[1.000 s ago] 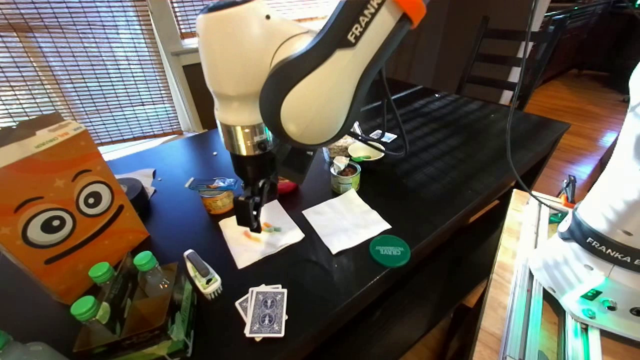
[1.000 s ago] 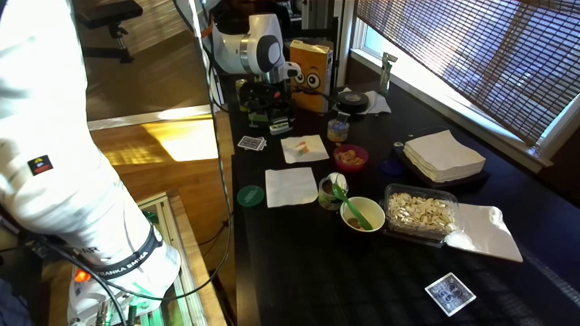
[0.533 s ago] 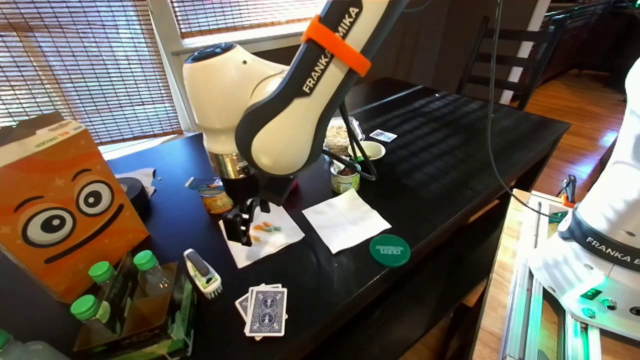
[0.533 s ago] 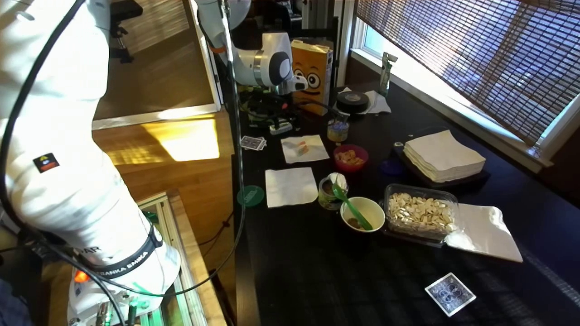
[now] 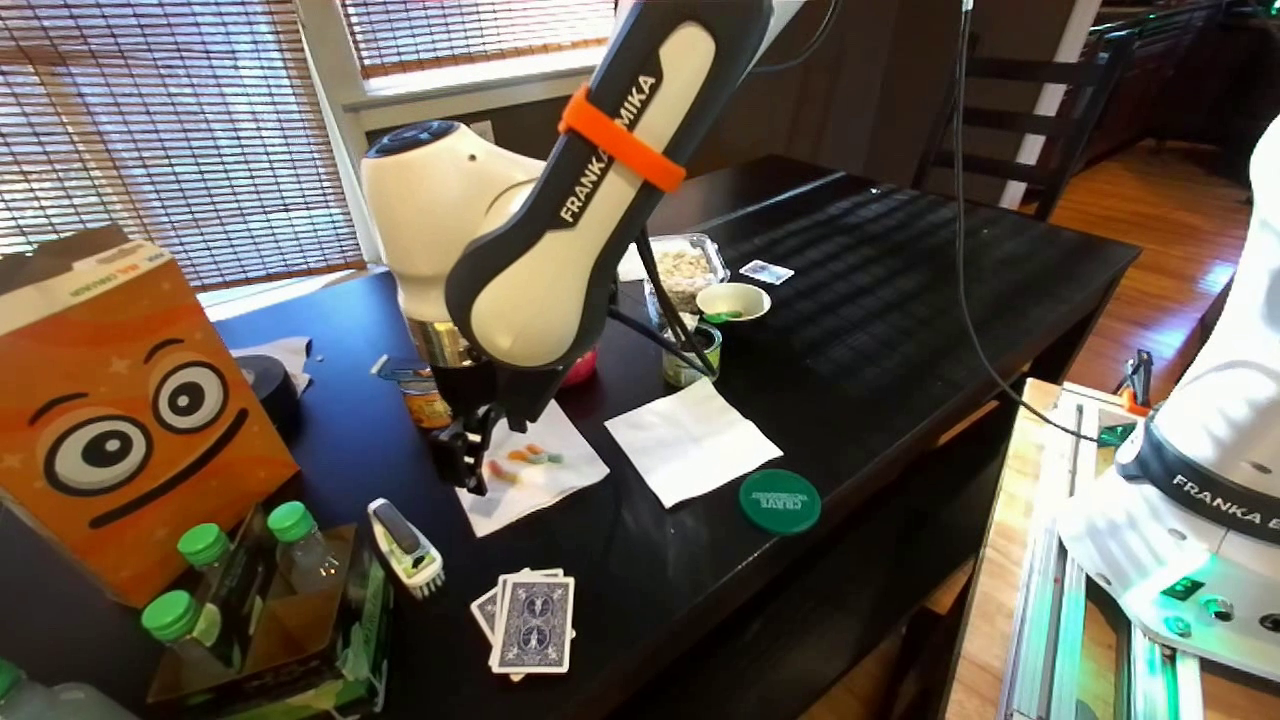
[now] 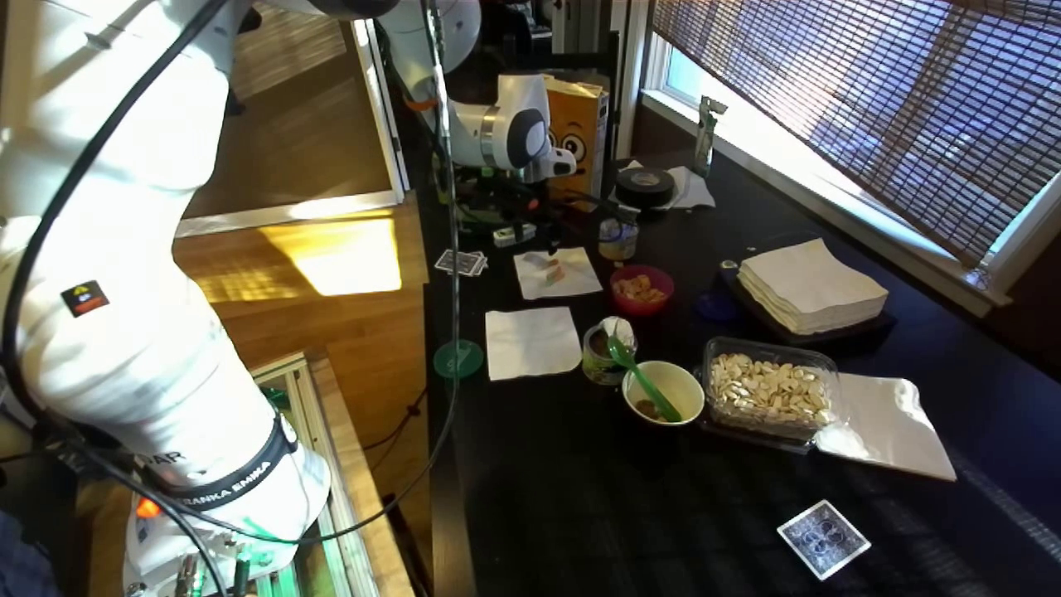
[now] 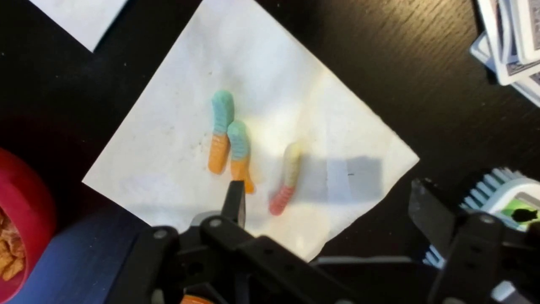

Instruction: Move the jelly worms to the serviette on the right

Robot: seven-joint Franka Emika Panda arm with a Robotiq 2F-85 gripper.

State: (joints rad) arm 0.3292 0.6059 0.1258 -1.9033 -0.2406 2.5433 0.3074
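Three jelly worms lie on a creamier white napkin (image 7: 139,156). In the wrist view, two blue-green and orange worms (image 7: 222,110) lie side by side and a yellow and red worm (image 7: 291,166) lies apart. They also show small in both exterior views (image 5: 537,456) (image 6: 554,270). The bright-white serviette (image 5: 690,442) lies bare beside that napkin; its corner shows in the wrist view (image 7: 86,19). My gripper (image 7: 329,199) is wide open and empty, above the napkin's edge. One finger overlaps the orange worm end in view; the other is over the dark table. In an exterior view the gripper (image 5: 463,470) hangs over the napkin's edge.
A brush (image 7: 521,198) lies near one finger. Playing cards (image 5: 535,625), a bottle carrier (image 5: 290,635) and an orange box (image 5: 150,410) stand nearby. A red bowl (image 6: 642,290), a jar (image 6: 617,240), an open can (image 6: 603,365) and a green lid (image 5: 780,502) surround the napkins.
The arm has come lower and moved toward the orange box; the gripper shifted from over the napkin to its edge. The worms and both napkins have not moved.
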